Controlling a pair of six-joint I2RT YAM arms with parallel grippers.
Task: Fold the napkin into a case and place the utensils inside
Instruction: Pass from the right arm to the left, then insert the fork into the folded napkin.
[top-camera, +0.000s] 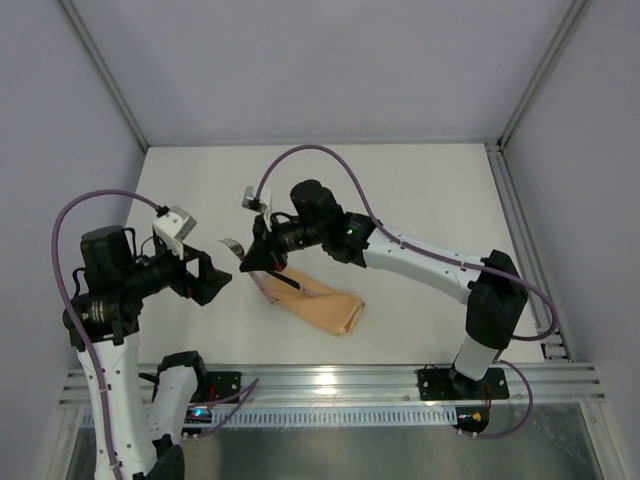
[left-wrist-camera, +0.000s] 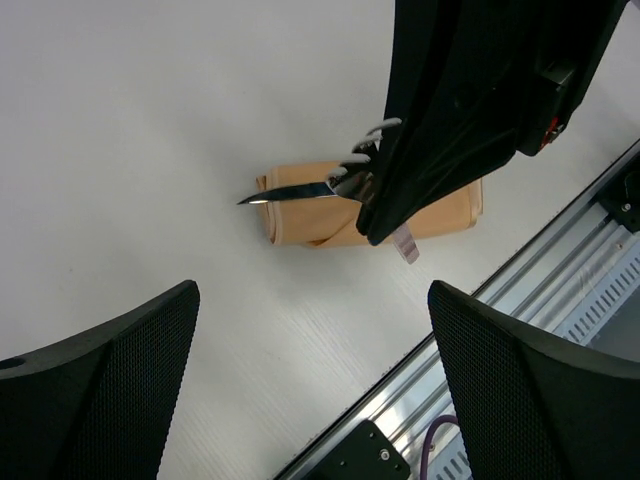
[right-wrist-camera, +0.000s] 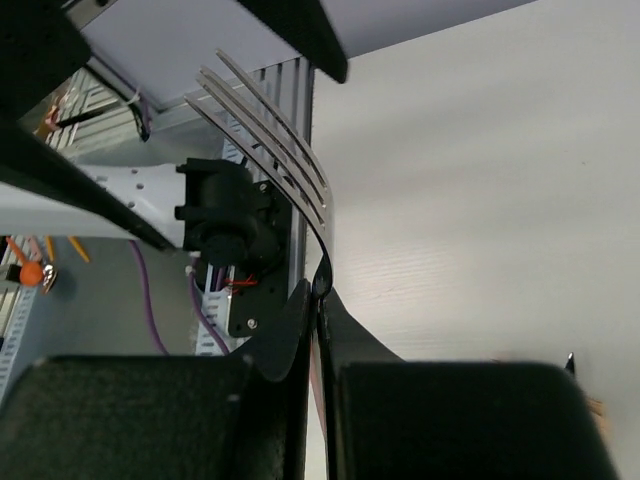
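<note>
The peach-orange napkin (top-camera: 325, 307) lies folded as a narrow case (left-wrist-camera: 440, 213) on the table. A knife blade (left-wrist-camera: 287, 194) sticks out of its left end. My right gripper (top-camera: 256, 262) hovers over that end, shut on a metal fork (right-wrist-camera: 280, 150) at its neck; the tines (top-camera: 232, 244) point left and a pale pink handle tip (left-wrist-camera: 405, 243) shows below the fingers. My left gripper (top-camera: 215, 277) is just left of the fork, its jaws wide open and empty.
An aluminium rail (top-camera: 330, 378) runs along the table's near edge, close in front of the case. Grey walls enclose the white table (top-camera: 400, 190) at the back and on both sides. Purple cables loop over both arms.
</note>
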